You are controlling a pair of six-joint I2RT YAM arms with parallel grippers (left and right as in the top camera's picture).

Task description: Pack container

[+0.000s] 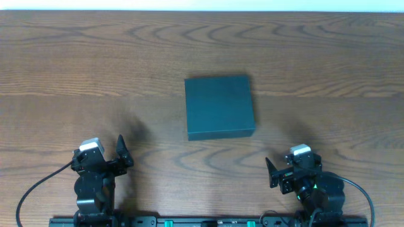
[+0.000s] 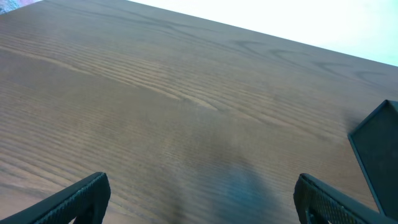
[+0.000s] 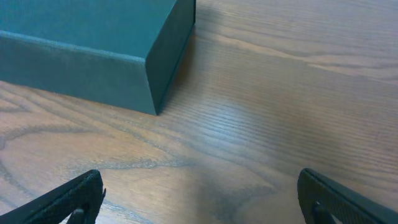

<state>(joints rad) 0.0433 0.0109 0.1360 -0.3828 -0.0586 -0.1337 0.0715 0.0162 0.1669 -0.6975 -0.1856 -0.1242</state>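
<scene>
Looking down from overhead, I see the container (image 1: 219,107), a dark teal cardboard box, lying flat and closed near the middle of the wooden table (image 1: 76,69). It sits farther out than both of my grippers and a little closer to the right one. My left gripper (image 1: 104,154) waits at the near left and my right gripper (image 1: 297,169) at the near right, both well apart from the box and holding nothing. No goods to pack show anywhere.

From my left wrist, my fingers (image 2: 74,199) are spread wide over bare wood. Only a dark corner of the container (image 2: 380,146) shows at the right edge.

From my right wrist, my fingers (image 3: 68,200) are also parted wide with nothing between them. The container (image 3: 81,43) is ahead to the left, its near corner and side wall in plain sight. I can make out no lid seam or hinge there.

I judge it light and fairly stiff, with thin walls that would dent under a hard pinch. Its matte skin should grip well, though the box may slide on the smooth wood. It looks too broad to span, so I would take it at a lid edge or corner while the other hand steadies it
</scene>
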